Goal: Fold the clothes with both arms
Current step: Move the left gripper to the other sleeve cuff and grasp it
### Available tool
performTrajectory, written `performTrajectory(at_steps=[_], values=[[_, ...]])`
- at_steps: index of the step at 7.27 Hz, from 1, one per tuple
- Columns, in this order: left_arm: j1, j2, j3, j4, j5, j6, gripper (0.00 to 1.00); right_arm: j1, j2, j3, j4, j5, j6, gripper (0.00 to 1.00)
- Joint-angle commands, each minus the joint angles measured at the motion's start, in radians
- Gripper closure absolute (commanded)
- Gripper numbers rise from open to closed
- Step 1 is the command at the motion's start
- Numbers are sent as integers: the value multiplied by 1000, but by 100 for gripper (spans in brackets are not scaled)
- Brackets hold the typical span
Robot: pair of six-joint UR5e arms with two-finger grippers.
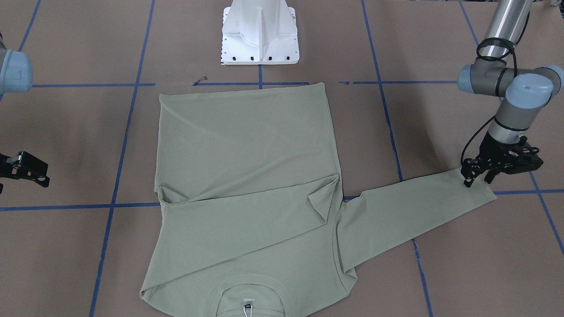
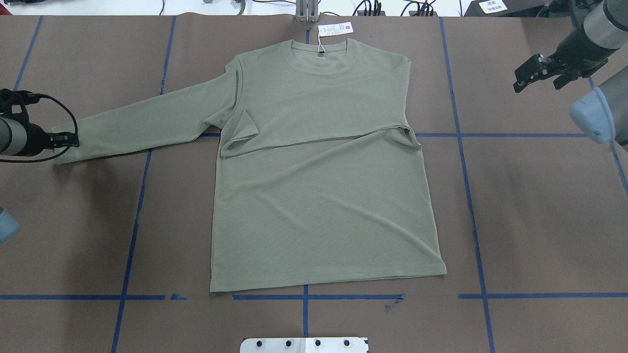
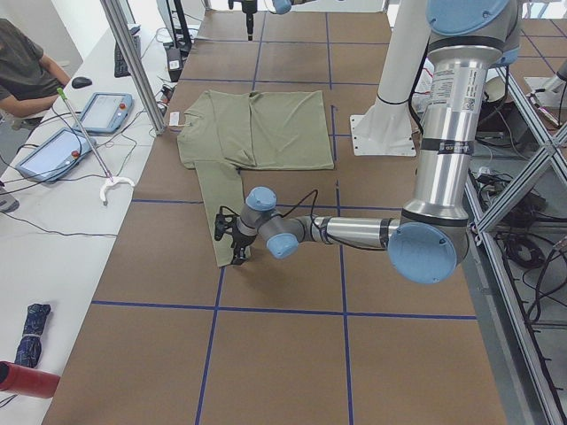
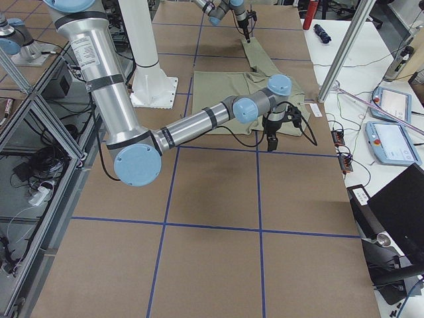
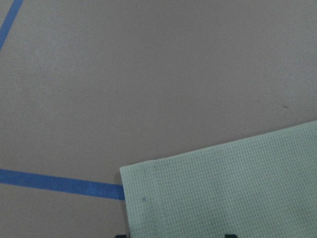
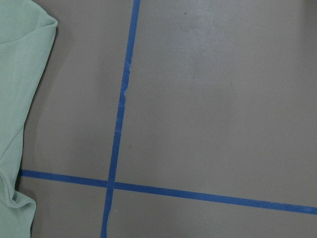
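— Brown worktop gridded with blue tape. In the front-facing view we find the shirt lying flat in the middle, collar away from the robot's base.

— We see one folded sleeve laid across the chest and the outstretched sleeve reaching sideways. The left tool is down at its cuff, released, with the tips apart and gripping nothing that we can make out.

— From overhead, the right tool hangs apart from the shirt, out to its side, spread and empty. The hang tag lies just past the collar.

— The side views add little for us: one shows the near arm low at the cuff, the other shows the near arm over bare worktop beside the shoulder.

— The left wrist camera shows the cuff corner, with two dark tips apart at the bottom edge. The right wrist camera shows a tape crossing and a shirt edge at the left.

— We judge it early. One sleeve is in; the second sleeve and the body folds are left.
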Motion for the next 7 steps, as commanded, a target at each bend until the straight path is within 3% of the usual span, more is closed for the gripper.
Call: performTrajectory(at_steps=[1,3,5,7], values=[[0,2,1,0,0,0,33,0,2,0,0,-2,3,0],[0,5,1,0,0,-2,34,0,2,0,0,0,3,0],[0,0,0,0,0,-11,61,0,0,0,0,0,3,0],[0,-4,-3,0,-2,-15,78,0,-3,-2,2,0,1,0]])
